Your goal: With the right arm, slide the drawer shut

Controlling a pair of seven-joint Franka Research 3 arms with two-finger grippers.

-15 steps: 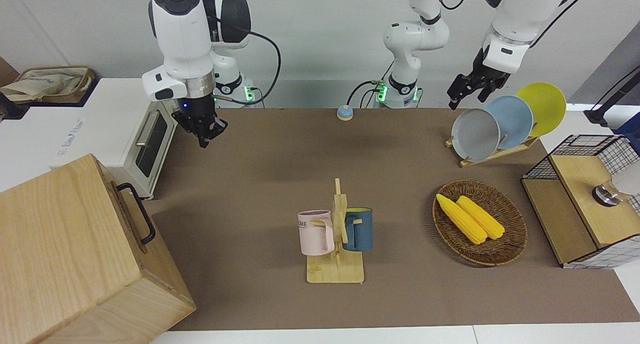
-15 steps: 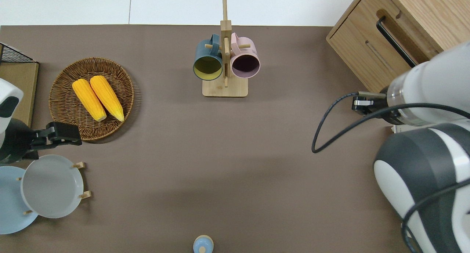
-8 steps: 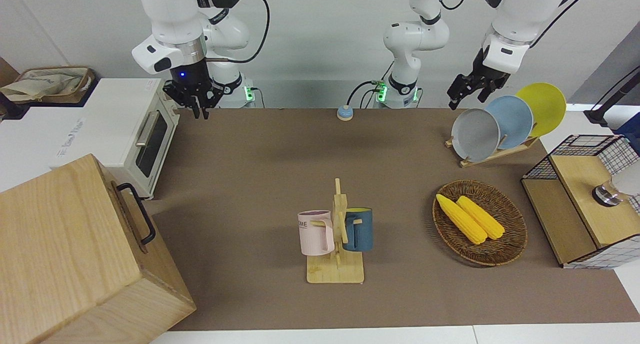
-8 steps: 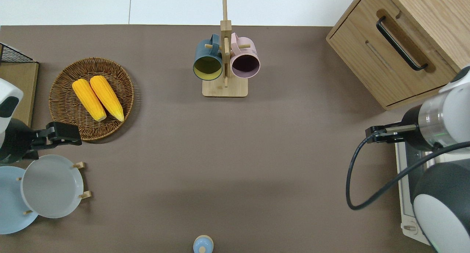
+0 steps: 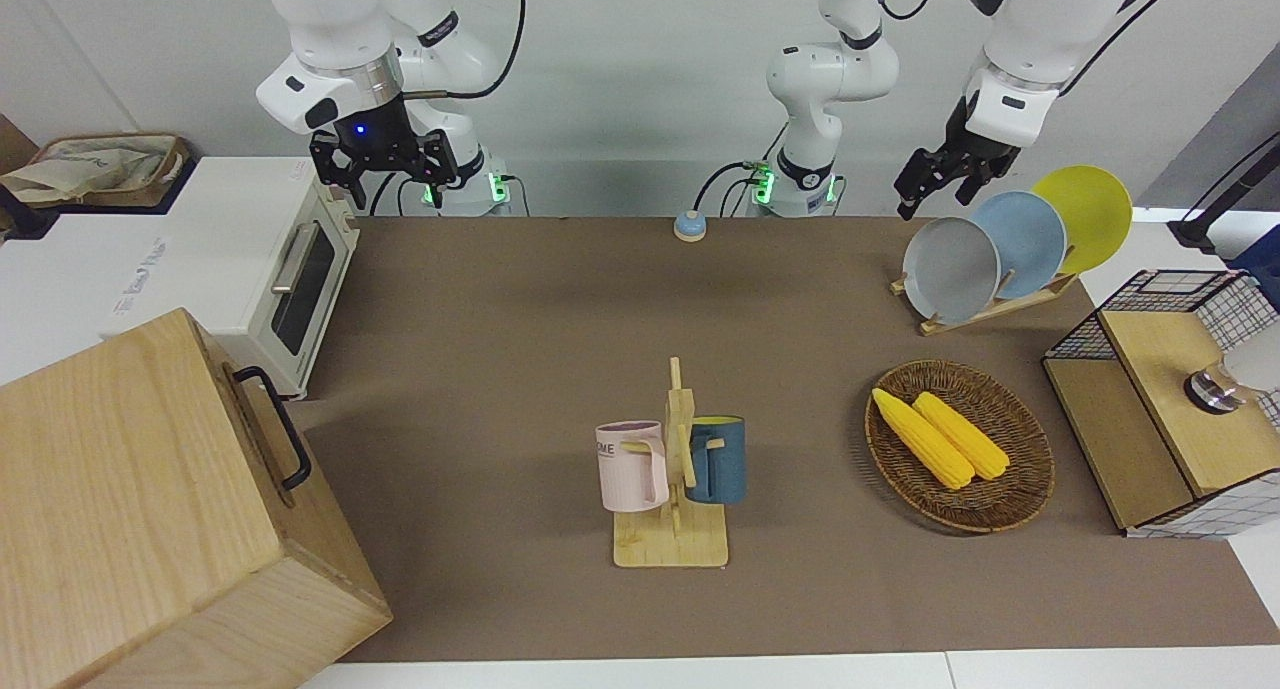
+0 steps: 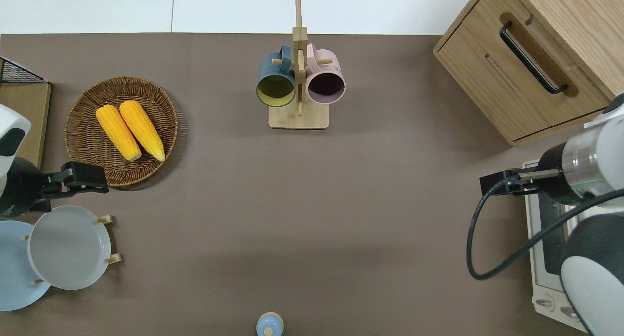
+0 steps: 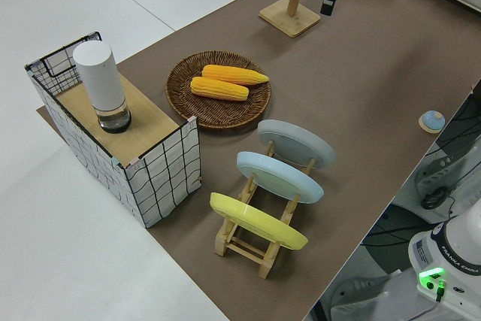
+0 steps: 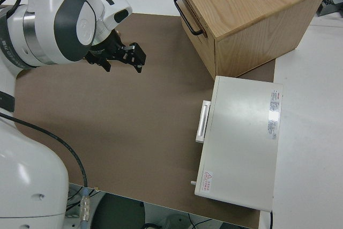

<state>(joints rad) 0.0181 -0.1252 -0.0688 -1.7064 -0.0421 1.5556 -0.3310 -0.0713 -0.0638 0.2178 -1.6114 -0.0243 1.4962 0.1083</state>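
The drawer (image 6: 520,59) sits flush in the front of the pale wooden cabinet (image 5: 120,489) at the right arm's end of the table. Its black loop handle (image 6: 531,58) also shows in the front view (image 5: 272,424) and the right side view (image 8: 187,14). My right gripper (image 5: 381,177) is open and empty, raised high by the front of the white toaster oven (image 6: 546,238). It is well clear of the drawer and nearer to the robots than the cabinet, and it also shows in the right side view (image 8: 123,60). My left arm is parked, its gripper (image 5: 935,197) open.
The toaster oven (image 5: 250,269) stands beside the cabinet, nearer to the robots. A mug rack (image 5: 675,479) stands mid-table. A wicker basket (image 5: 960,524) with corn, a plate rack (image 5: 1000,244) and a wire-mesh box (image 5: 1160,409) are at the left arm's end.
My right gripper has risen and drawn back toward the robots, away from the cabinet, and turned at the wrist. The drawer and the left arm have not moved.
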